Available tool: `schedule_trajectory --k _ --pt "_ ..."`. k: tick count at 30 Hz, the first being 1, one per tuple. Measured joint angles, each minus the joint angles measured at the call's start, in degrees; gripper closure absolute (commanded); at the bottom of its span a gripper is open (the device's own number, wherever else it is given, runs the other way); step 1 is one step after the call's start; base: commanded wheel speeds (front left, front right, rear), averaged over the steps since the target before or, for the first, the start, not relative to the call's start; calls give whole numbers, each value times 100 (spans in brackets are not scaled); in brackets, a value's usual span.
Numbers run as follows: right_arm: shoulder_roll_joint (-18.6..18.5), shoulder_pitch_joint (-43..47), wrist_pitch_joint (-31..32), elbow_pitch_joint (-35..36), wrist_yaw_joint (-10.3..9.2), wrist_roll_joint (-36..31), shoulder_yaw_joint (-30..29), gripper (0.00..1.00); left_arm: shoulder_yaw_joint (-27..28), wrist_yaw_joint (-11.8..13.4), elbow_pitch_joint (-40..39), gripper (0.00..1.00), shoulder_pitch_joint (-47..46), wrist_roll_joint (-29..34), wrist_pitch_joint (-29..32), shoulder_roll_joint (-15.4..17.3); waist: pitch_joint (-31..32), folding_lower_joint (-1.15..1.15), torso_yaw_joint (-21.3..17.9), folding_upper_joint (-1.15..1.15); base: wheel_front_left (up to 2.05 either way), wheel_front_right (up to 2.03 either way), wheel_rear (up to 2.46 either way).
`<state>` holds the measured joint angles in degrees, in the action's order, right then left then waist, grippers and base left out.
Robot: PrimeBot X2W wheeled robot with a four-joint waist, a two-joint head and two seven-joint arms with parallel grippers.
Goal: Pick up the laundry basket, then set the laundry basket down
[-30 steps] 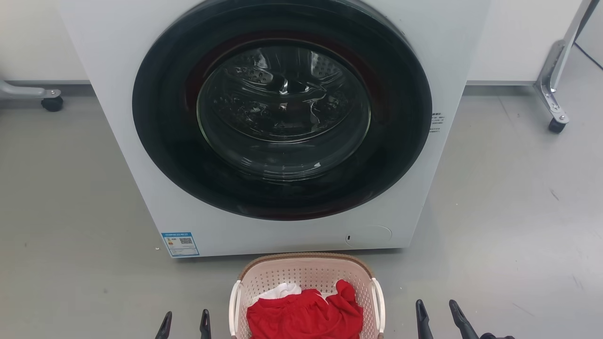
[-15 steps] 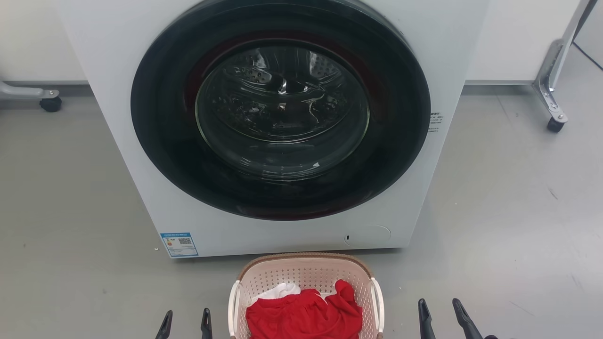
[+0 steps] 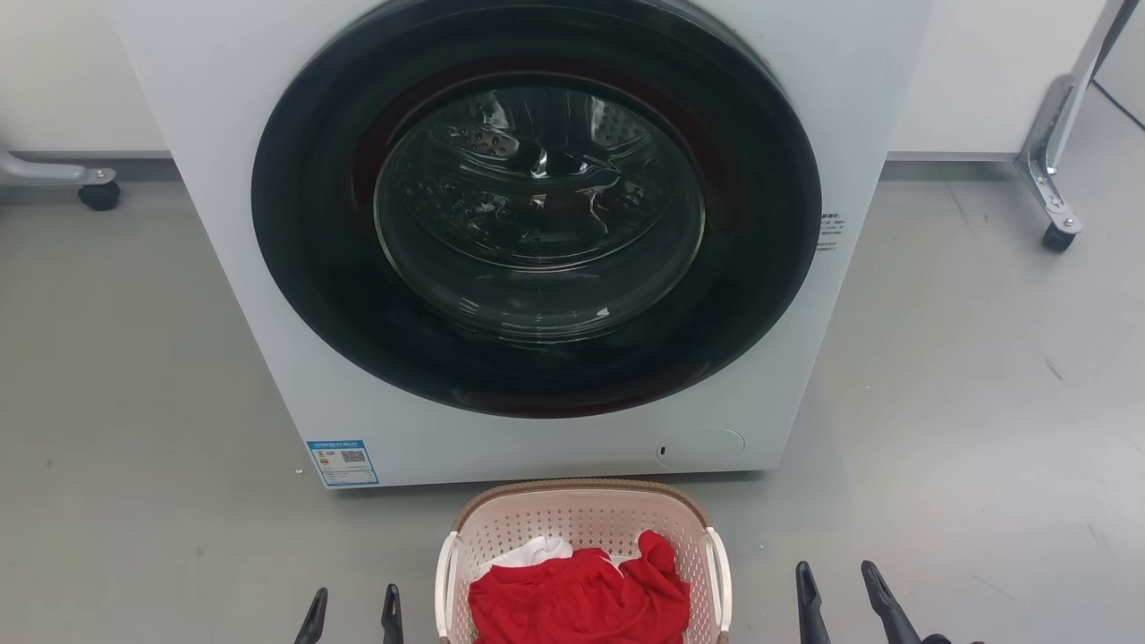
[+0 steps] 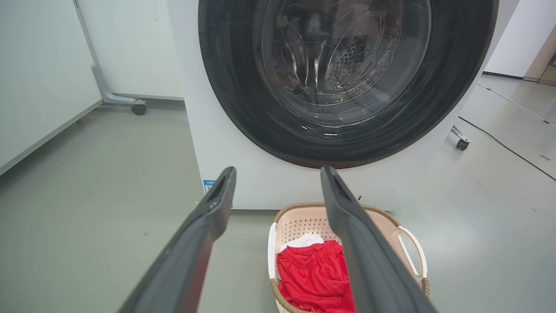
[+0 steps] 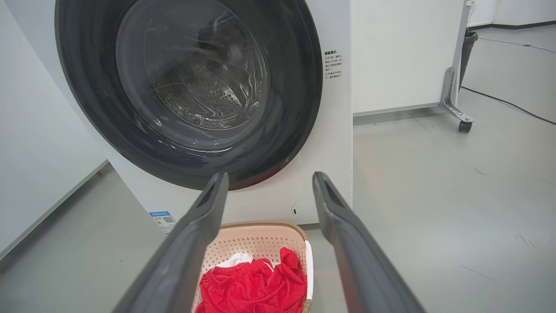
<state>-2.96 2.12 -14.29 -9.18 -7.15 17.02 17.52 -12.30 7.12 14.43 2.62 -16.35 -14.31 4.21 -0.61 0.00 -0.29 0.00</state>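
The laundry basket, pale pink with a brown woven-look rim and white side handles, stands on the grey floor just in front of the washer, holding red and white clothes. My left gripper is open at the bottom edge, left of the basket and apart from it. To the basket's right, my right gripper is open and holds nothing. In the left wrist view the basket lies below and right of the open left gripper. In the right wrist view the basket sits below the open right gripper.
A white front-loading washer with a shut dark round door stands directly behind the basket. Wheeled metal frame legs stand at the far left and far right. Grey floor stretches to both sides of the washer.
The picture has shifted by a few pixels. My right gripper's fingertips have edged slightly up and right; the basket and left gripper stay where they were.
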Motion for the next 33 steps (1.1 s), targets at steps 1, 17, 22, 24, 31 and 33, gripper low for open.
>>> schedule_trajectory --k 1,17,22,24,31,33 --pt "0 0 0 9 0 2 4 0 0 0 0 0 0 0 0 -1 0 0 1 0 0 0 0" --pt "5 132 121 -296 111 497 -165 100 138 -115 311 100 115 -499 169 -29 2 0 6 0 0 0 0" --pt "8 96 256 -311 169 954 -291 100 233 -180 314 100 103 -939 291 -37 5 0 7 0 0 0 0" --pt "9 74 322 -324 221 1201 -375 100 286 -222 315 100 82 -1196 368 -45 7 0 8 0 0 0 0" --pt "14 42 483 -371 313 1731 -566 100 420 -323 315 100 -3 -1713 520 -59 11 0 10 0 0 0 0" --pt "18 12 545 -386 349 1908 -621 100 454 -363 315 100 -13 -1907 575 -60 12 0 10 0 0 0 0"
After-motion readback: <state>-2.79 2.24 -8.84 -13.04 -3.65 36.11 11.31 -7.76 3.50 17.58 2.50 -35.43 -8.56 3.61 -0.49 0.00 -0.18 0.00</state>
